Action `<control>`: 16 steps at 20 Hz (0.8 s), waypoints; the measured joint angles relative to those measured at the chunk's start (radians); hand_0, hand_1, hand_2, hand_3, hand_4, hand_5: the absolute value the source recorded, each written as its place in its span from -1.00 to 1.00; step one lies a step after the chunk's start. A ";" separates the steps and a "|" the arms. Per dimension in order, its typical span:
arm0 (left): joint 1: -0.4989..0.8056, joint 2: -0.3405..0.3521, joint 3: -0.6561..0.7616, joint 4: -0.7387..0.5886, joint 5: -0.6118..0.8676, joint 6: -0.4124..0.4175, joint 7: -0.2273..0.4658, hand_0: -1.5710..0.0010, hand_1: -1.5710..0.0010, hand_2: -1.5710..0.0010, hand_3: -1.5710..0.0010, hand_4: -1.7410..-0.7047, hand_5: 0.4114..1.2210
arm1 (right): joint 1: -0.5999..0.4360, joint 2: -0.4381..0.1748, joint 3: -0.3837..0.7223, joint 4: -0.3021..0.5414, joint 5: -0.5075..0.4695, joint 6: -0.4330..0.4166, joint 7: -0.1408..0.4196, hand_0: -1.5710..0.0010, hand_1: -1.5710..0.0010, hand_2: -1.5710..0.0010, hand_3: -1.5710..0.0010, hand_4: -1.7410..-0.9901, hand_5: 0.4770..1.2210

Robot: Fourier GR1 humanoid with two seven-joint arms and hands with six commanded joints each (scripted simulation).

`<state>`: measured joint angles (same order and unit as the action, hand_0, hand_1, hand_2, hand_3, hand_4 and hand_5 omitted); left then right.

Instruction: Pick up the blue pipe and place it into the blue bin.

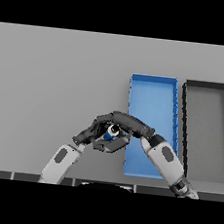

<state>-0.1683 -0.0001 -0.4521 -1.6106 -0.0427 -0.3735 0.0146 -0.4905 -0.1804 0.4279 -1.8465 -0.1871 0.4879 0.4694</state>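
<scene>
Right hand [125,122] curled round the pipe [113,131], mostly hidden, just left of the bin [153,96]. Left hand [93,130] adjoins; its grip cannot be told. Black bin [208,94] cut off at right.

Right hand [124,121] grips blue pipe [113,131] beside blue bin [153,91]
</scene>
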 measured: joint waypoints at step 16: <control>-0.009 -0.016 0.028 0.005 -0.030 -0.007 -0.106 -0.84 -0.74 -0.70 -0.34 -0.78 1.00 | 0.091 0.148 -0.020 -0.031 0.004 0.010 -0.046 -0.98 -0.98 -0.98 -0.97 -0.35 0.94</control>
<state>-0.1770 -0.0158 -0.4241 -1.6056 -0.0725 -0.3807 -0.0910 -0.3992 -0.0327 0.4075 -1.8779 -0.1828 0.4976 0.4239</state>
